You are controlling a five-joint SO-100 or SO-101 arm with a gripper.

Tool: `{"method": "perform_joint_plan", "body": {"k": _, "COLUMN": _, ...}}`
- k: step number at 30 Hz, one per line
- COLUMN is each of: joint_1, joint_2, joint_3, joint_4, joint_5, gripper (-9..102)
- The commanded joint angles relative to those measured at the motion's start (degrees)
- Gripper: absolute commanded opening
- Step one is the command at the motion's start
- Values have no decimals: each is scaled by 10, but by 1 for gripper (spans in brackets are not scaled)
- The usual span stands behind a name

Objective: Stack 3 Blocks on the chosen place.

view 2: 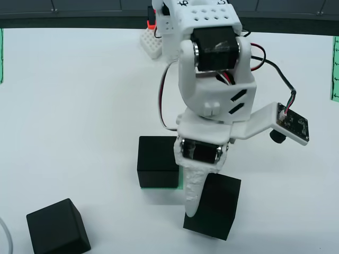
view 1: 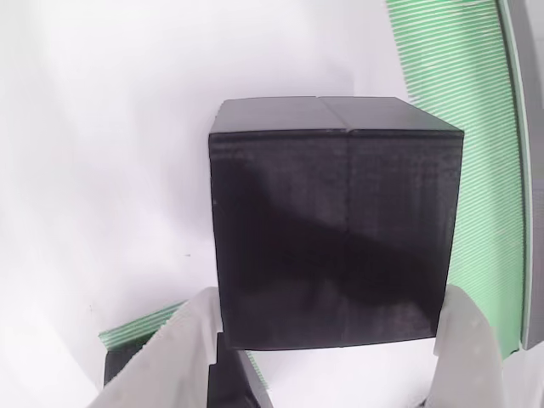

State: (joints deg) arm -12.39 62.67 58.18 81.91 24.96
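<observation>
Here, jaws (view 2: 198, 203) clamped on tilted cube (view 2: 213, 207), second cube (view 2: 158, 161) beside, third (view 2: 57, 226) apart

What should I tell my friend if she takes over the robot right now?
Gripper: shut on the black cube, fingers on its two sides; whether it is lifted off the white table cannot be told.
Second black cube: sits on the green striped patch, whose edge peeks out at its base, just left of the held one in the overhead view.
Third black cube: alone on the table, bottom left of the overhead view.
Done: one cube on the patch.
Left: stack the held cube on it, then fetch and add the third.
</observation>
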Motion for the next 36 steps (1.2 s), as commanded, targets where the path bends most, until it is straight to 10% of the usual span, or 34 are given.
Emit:
{"method": "perform_joint_plan", "body": {"k": 1, "joint_1": 4, "joint_2": 67, "joint_3": -11, "joint_4": -13, "joint_5": -7, "gripper": 18}}
{"method": "perform_joint_plan", "body": {"k": 36, "joint_1": 97, "joint_2": 390, "joint_3": 205, "joint_4": 82, "joint_5": -290, "gripper": 18}}
